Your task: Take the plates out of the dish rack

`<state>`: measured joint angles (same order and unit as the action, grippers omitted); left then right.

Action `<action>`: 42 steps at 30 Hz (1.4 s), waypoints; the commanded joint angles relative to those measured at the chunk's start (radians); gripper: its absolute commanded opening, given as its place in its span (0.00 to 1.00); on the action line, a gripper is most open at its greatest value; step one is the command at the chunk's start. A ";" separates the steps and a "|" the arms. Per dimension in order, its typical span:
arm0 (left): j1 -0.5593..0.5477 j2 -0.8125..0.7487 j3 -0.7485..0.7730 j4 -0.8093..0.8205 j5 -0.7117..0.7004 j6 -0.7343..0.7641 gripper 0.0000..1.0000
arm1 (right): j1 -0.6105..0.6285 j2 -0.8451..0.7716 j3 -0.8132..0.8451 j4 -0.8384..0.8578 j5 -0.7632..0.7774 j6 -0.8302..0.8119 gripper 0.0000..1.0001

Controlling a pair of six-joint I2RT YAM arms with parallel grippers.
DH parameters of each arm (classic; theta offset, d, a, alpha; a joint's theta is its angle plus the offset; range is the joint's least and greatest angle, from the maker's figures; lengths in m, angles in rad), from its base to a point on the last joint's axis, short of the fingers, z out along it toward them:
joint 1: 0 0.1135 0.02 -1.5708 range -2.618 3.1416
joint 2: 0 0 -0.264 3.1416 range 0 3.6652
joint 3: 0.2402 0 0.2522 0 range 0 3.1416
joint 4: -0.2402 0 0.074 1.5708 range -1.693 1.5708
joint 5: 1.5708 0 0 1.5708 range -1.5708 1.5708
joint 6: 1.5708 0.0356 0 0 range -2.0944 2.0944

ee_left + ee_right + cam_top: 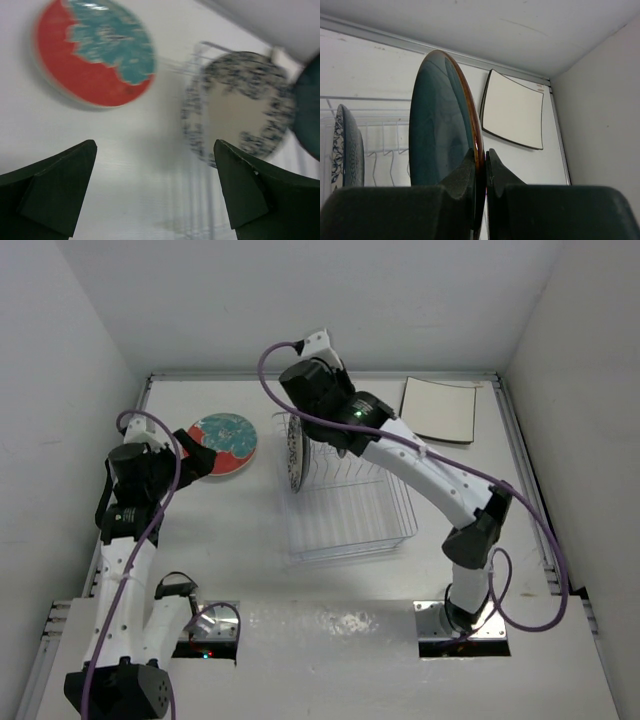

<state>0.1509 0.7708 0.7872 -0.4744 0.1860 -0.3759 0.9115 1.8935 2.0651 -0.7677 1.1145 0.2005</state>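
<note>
**While my right jaws pinch the teal plate, its landing place lies off to the right**

Since my right gripper (pixel 481 155) is closed almost fully on the rim of the round dark teal glazed plate (pixel 437 125), that plate stands on edge between my pads. Its face is turned obliquely towards my wrist. It hangs over the far end of the rectangular white wire dish rack (pixel 350 510); I cannot tell whether its lower edge is clear of the prongs.

Beyond it and to the right, a square white plate with a dark rim (pixel 515 112) lies flat on the white table (pixel 250 570). I judge the coming move to be a swing rightward, then tipping the disc from upright to flat.

To the left, a round white plate with dark floral edging (pixel 342 145) stands upright in the rack's left end. It sits nearer my left gripper (pixel 155 145), which hangs wide open and empty beside the round red-and-teal patterned plate (pixel 92 55), already flat on the table.
</note>
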 commanded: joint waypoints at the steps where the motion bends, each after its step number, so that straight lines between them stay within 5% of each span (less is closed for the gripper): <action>1: -0.011 -0.025 -0.031 0.241 0.396 -0.071 1.00 | 0.004 -0.184 0.040 0.076 -0.006 -0.024 0.00; 2: -0.010 -0.030 -0.046 0.314 0.547 -0.110 1.00 | 0.004 -0.241 0.021 0.068 -0.060 -0.003 0.00; 5: -0.010 -0.045 -0.077 0.581 0.680 -0.227 1.00 | 0.004 -0.338 -0.013 0.019 -0.293 0.077 0.00; 12: -0.017 -0.001 -0.055 0.586 0.747 -0.230 1.00 | 0.001 -0.435 -0.051 0.036 -0.786 0.213 0.00; 23: -0.062 -0.045 -0.120 0.789 0.877 -0.382 0.91 | -0.010 -0.502 -0.209 0.243 -1.029 0.335 0.00; 38: -0.083 0.007 -0.146 0.732 0.889 -0.349 0.48 | -0.042 -0.563 -0.330 0.412 -1.084 0.359 0.00; 41: -0.083 0.001 -0.158 0.783 0.908 -0.391 0.22 | -0.074 -0.583 -0.373 0.449 -1.102 0.369 0.00; 42: -0.082 -0.001 -0.155 0.789 0.909 -0.396 0.06 | -0.083 -0.591 -0.393 0.455 -1.104 0.373 0.00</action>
<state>0.0772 0.7834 0.6388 0.2440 1.0630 -0.7616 0.8547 1.3834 1.6676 -0.5785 0.0441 0.5045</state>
